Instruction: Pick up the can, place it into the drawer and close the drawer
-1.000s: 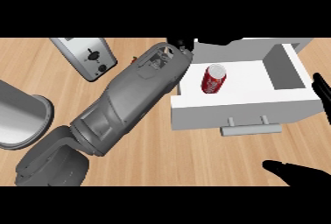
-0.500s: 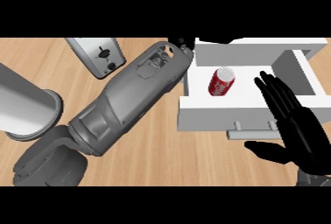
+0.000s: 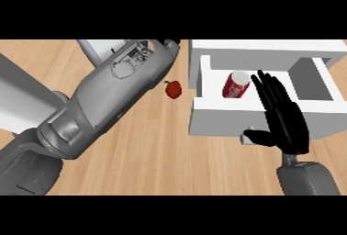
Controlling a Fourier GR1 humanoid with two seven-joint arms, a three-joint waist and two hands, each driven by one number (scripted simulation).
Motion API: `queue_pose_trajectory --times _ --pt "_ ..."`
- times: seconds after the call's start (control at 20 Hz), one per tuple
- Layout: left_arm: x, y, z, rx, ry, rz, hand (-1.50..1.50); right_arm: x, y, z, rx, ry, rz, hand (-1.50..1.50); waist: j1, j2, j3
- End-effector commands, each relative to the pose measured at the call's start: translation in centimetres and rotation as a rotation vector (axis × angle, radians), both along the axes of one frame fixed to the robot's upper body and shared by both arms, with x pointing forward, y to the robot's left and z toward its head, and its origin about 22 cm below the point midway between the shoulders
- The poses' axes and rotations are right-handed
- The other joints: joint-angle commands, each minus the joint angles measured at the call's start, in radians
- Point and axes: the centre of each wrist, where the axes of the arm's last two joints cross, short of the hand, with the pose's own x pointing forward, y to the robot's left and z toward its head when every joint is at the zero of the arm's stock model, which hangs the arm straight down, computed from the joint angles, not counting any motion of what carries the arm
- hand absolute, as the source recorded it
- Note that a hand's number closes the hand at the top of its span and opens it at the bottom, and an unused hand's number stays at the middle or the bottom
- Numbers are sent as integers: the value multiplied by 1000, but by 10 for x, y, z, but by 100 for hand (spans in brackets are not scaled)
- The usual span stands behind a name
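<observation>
Head view: red can point(image 3: 235, 85) stands upright inside open white drawer point(image 3: 203, 108). Right robot hand point(image 3: 283, 119) flat, fingers straight, spread over drawer front, holding nothing. Left forearm point(image 3: 102, 101) crosses wooden counter point(image 3: 169, 151); left robot hand hidden, state can't tell. Red bell pepper point(image 3: 173, 89) beside drawer.

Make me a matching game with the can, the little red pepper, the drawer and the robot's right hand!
Things:
1. can
2. red pepper
3. drawer
4. right hand

Descriptions:
A. white and pulled open
B. black, fingers straight, over the drawer's front
C. standing inside the drawer
D. on the wooden counter, left of the drawer

Pairs: 1-C, 2-D, 3-A, 4-B
</observation>
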Motion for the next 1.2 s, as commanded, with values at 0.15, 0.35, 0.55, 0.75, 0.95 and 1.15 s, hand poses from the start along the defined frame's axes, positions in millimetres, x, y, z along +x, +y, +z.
queue_pose_trajectory --times 0.15,0.35,0.55,0.75,0.95,1.15 --pt "-1 46 7 9 15 8 -150 36 -13 -29 -32 41 -61 -150 19 6 6" --pt "-12 45 16 9 16 -19 -150 45 8 -50 -76 36 -58 -150 30 5 7" --pt "-13 61 17 19 32 -11 -150 75 -1 -36 -109 11 -103 -150 38 11 7" --pt "-17 81 -1 17 44 13 -150 73 -10 -60 -123 -36 -133 -150 38 17 8" --pt "-23 80 16 0 44 -2 -150 104 7 -40 -115 -79 -149 -150 51 20 8" --pt "-34 88 -4 8 61 -7 -150 121 9 -33 -103 -110 -159 -150 45 21 8"
